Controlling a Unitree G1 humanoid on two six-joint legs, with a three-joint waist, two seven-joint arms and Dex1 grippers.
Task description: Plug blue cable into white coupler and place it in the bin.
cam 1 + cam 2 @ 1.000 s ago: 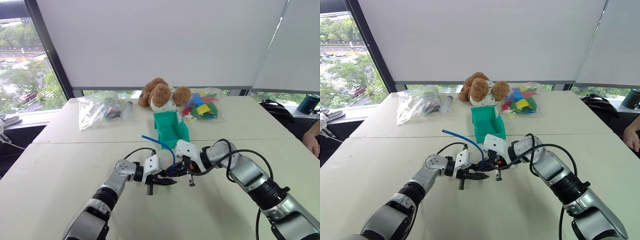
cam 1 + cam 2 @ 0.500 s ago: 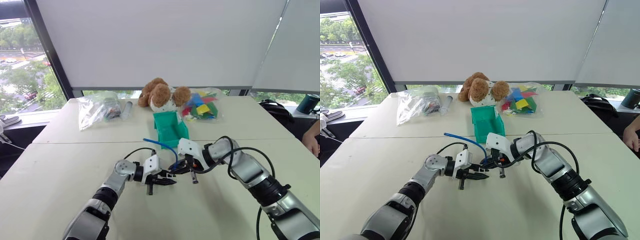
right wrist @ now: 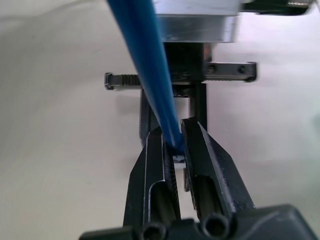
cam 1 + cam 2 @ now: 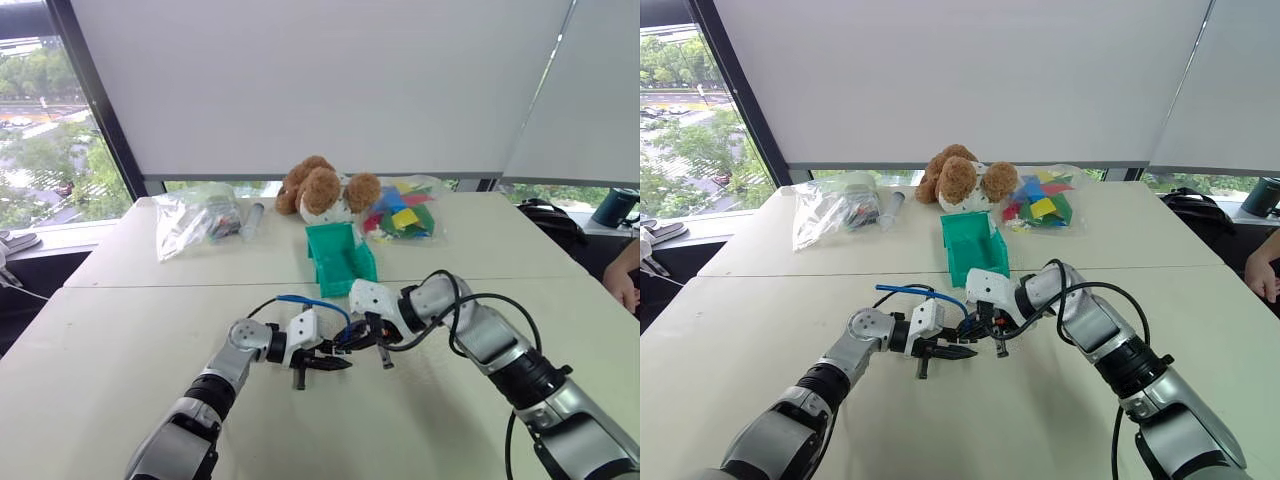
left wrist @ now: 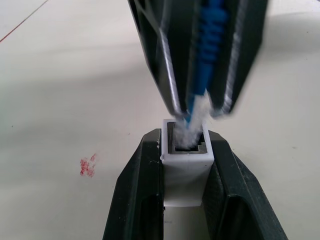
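Above the worktop (image 4: 120, 340), the left gripper (image 5: 186, 165) has its jaws clamped on the coupler (image 5: 185, 172), socket facing the right gripper (image 3: 172, 150). That one's jaws pinch the cable (image 3: 150, 70) just behind its plug, whose tip sits at the socket mouth. The bin (image 4: 340, 258) stands just beyond them.

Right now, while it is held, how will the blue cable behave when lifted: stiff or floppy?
Probably springy rather than limp: the blue cable arcs freely above the table without sagging. It seems light, since the right pincer carries it by a thin pinch. Its plug end, at the white coupler, may bend sideways easily.
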